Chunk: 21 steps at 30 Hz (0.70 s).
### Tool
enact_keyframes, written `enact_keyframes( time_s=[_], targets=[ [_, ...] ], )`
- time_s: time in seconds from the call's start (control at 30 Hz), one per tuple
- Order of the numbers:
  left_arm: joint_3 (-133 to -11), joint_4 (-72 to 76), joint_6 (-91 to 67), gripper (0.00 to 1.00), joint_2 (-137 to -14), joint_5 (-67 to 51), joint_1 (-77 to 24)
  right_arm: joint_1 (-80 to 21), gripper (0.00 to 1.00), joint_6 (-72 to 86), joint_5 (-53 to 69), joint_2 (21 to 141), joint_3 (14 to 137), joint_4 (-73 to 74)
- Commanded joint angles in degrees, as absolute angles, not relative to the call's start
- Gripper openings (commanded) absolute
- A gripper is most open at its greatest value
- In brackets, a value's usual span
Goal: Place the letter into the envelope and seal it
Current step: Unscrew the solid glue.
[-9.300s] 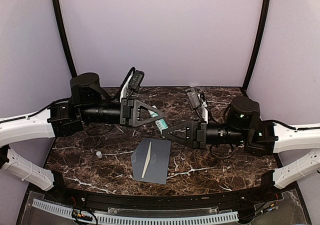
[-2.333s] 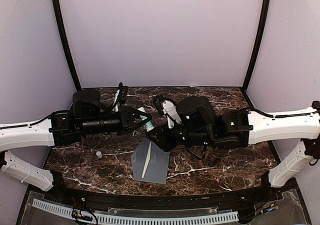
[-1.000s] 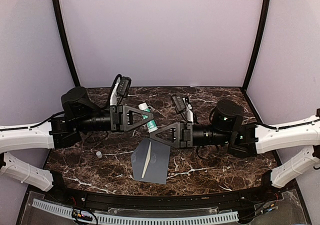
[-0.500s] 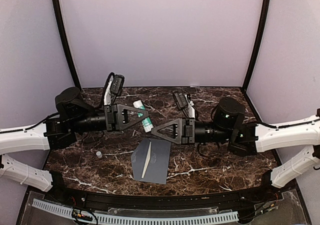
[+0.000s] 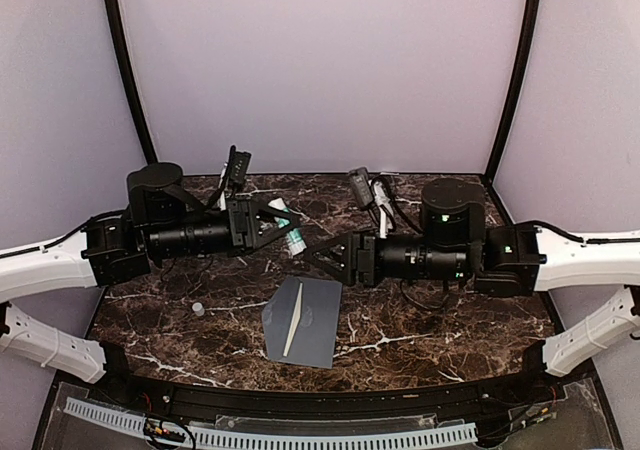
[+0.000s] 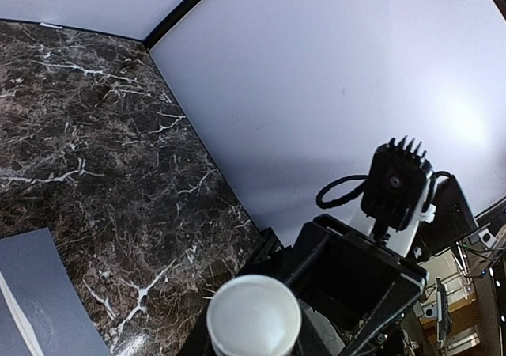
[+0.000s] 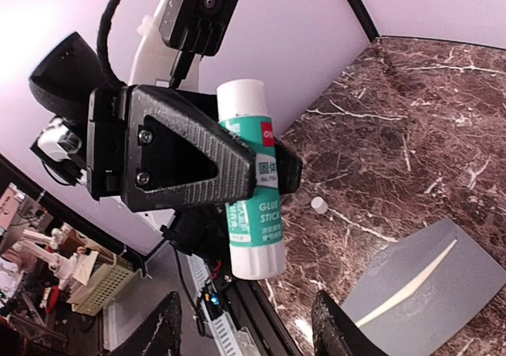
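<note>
Looking down from the top camera, I saw the envelope lying flat on the marble table, near the front edge and roughly midway between the two arms. Of the letter only a thin cream sliver showed, running slantwise across the grey-blue paper; the rest was covered by the envelope. A small white cap stood on the table to the left of the envelope, well apart from it.

Both arms hung above the table behind the envelope, their tips pointed toward each other and close together. The left fingers pinched a glue stick, white with a green label. In the right wrist view it stood nearly upright between them, sticking out above and below the grip. From the left wrist camera I could see its round white end facing the lens, with a corner of the envelope below.

The right fingers were spread, one at each side of the bottom edge of their own view, with nothing between them. They sat just beside the glue stick and I saw no contact with it. Neither arm touched the envelope.
</note>
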<state>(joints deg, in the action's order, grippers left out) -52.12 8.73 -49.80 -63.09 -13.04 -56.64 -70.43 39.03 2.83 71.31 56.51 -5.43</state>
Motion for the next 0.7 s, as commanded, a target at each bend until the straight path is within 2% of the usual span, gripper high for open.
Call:
enact_keyframes(
  time_s=[0.0,0.2,0.37,0.67],
  targets=[
    [-53.18,3.63,-52.1,0.0,-63.18,-9.19,-56.78,-73.39,0.54,33.42,-6.7,73.52,61.26,3.24],
    [-53.3,3.63,-52.55,0.0,-64.03,-10.08,-56.82,-74.64,0.57,32.47,-9.84,78.03,66.23,7.98],
    [-53.42,3.94,-52.64,0.0,-64.69,-11.07,-56.81,-74.81,0.48,32.71,-12.47,80.93,69.34,11.05],
    [-53.92,4.38,-52.6,0.0,-65.92,-12.06,-56.82,-75.03,0.35,31.49,-10.27,82.63,70.22,9.41]
  ],
)
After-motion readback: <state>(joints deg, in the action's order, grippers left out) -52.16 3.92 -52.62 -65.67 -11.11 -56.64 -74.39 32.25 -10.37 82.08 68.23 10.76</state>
